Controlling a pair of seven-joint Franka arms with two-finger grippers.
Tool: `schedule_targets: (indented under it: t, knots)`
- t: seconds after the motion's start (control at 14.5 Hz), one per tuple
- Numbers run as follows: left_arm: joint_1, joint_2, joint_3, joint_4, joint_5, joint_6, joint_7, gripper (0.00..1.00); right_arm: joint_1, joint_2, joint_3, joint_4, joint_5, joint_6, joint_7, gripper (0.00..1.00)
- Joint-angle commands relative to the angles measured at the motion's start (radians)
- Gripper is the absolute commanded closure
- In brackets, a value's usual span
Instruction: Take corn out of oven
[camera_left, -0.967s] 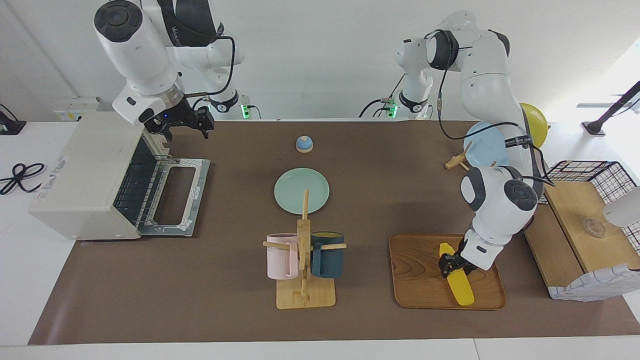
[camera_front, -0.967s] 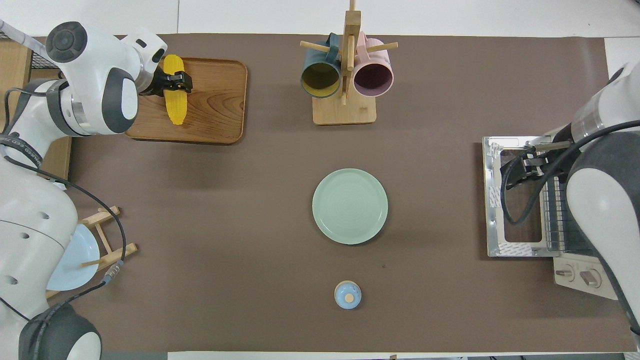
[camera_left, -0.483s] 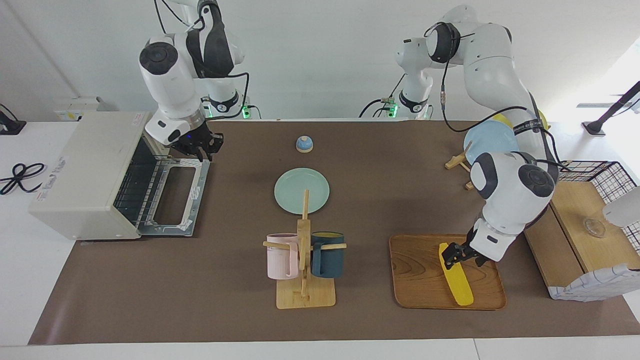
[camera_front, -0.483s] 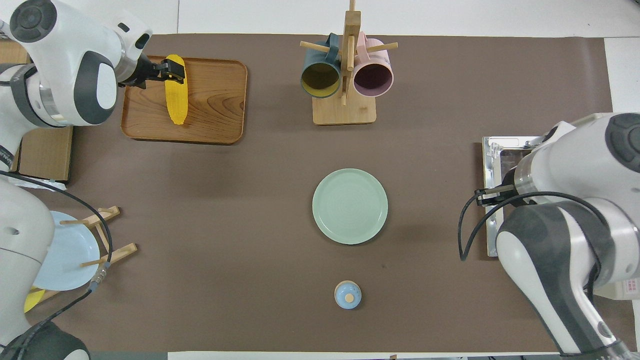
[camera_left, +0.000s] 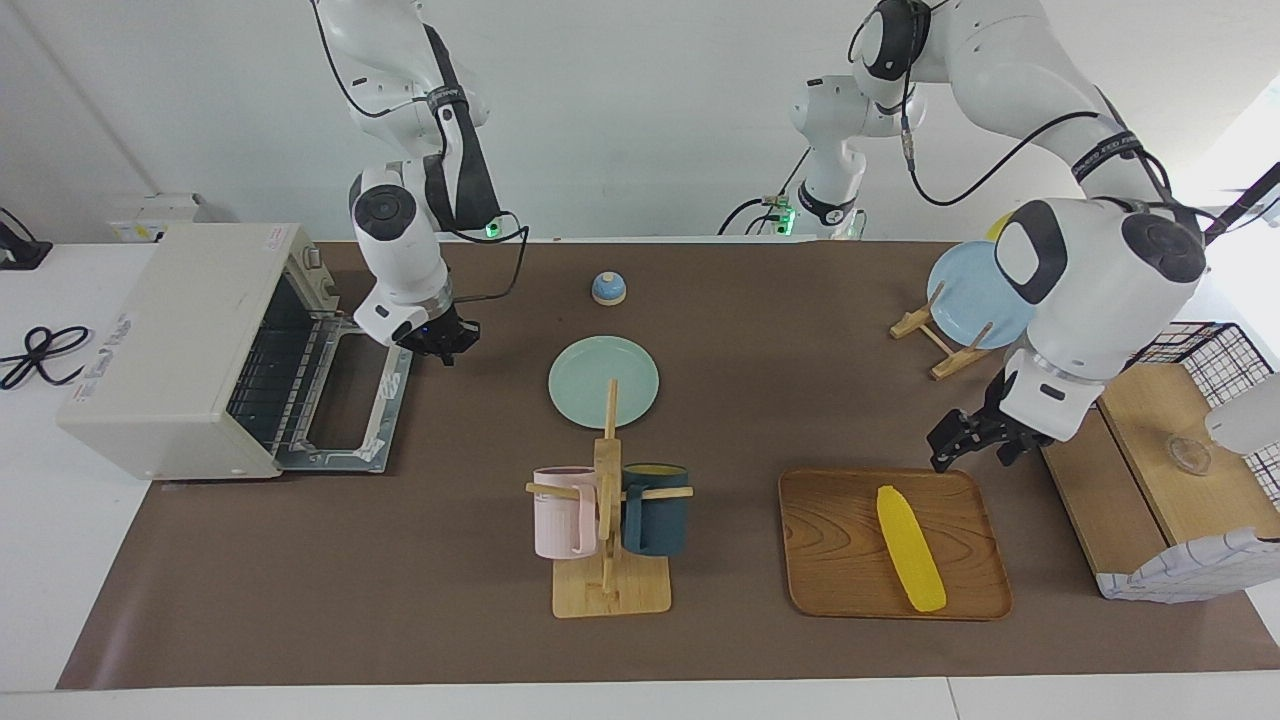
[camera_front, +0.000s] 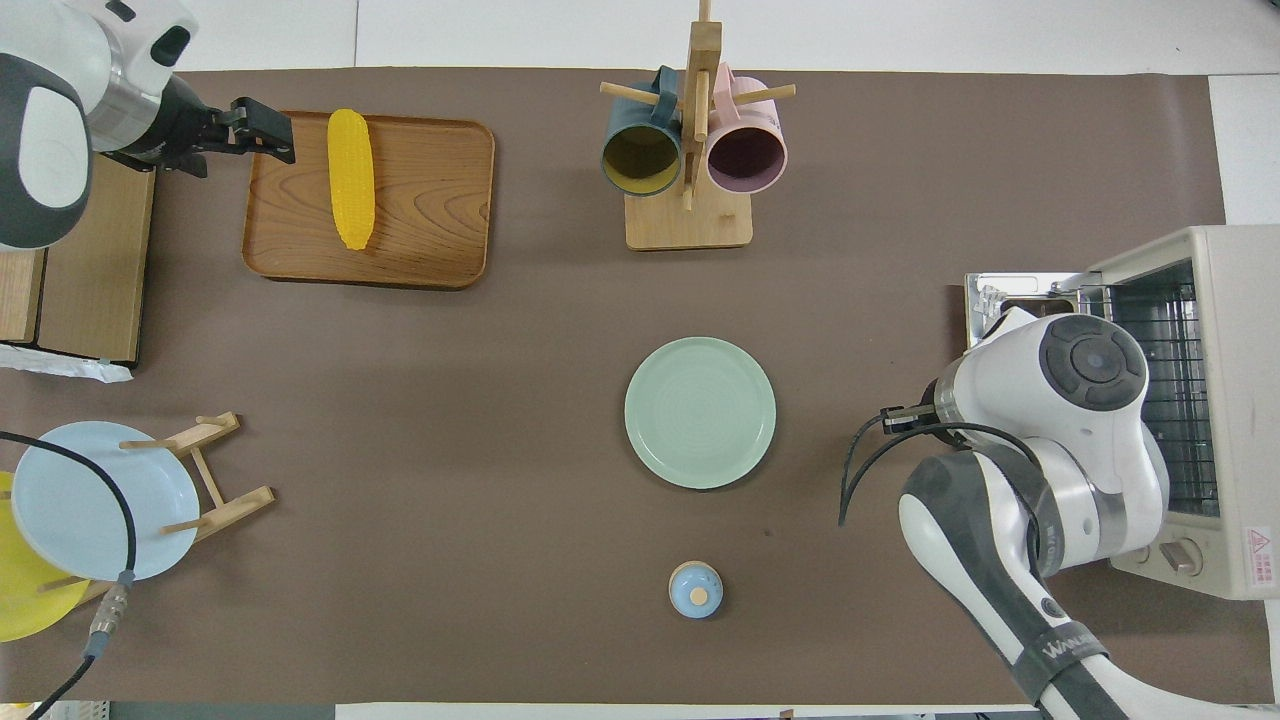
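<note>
The yellow corn (camera_left: 910, 548) (camera_front: 350, 178) lies flat on a wooden tray (camera_left: 840, 540) (camera_front: 430, 200) toward the left arm's end of the table, and nothing touches it. My left gripper (camera_left: 970, 458) (camera_front: 275, 130) hangs open and empty over the tray's edge. The off-white oven (camera_left: 170, 340) (camera_front: 1225, 400) stands at the right arm's end with its door (camera_left: 345, 400) dropped open and its wire rack bare. My right gripper (camera_left: 440, 345) is shut on nothing, over the mat beside the door's corner. In the overhead view its own arm covers most of it.
A green plate (camera_left: 603, 381) lies mid-table, with a small blue bell (camera_left: 608, 288) nearer to the robots. A wooden rack (camera_left: 608, 520) holds a pink mug and a dark blue mug. A blue plate (camera_left: 975, 295) leans in a stand, beside a wire-framed wooden shelf (camera_left: 1160, 460).
My left gripper let go of the corn, opened and rose off the tray toward the shelf. My right gripper shut and came almost straight down beside the door.
</note>
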Motion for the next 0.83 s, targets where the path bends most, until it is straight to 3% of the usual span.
schedule_targets:
  t: [0.0, 0.14, 0.41, 0.76]
  knots:
    - [0.003, -0.080, 0.000, -0.021, 0.056, -0.100, -0.018, 0.00, -0.014, -0.028, 0.003, -0.077, -0.024, 0.066, 0.014, 1.00]
    - [0.004, -0.140, 0.000, -0.035, 0.060, -0.200, -0.017, 0.00, -0.028, -0.031, 0.003, -0.093, -0.024, 0.072, 0.014, 1.00]
    - [0.003, -0.302, 0.000, -0.164, 0.060, -0.292, -0.017, 0.00, -0.059, -0.033, 0.001, -0.100, -0.041, 0.081, 0.006, 1.00]
    - [-0.005, -0.369, -0.002, -0.207, 0.060, -0.410, -0.015, 0.00, -0.096, -0.025, 0.001, -0.116, -0.067, 0.078, 0.006, 1.00]
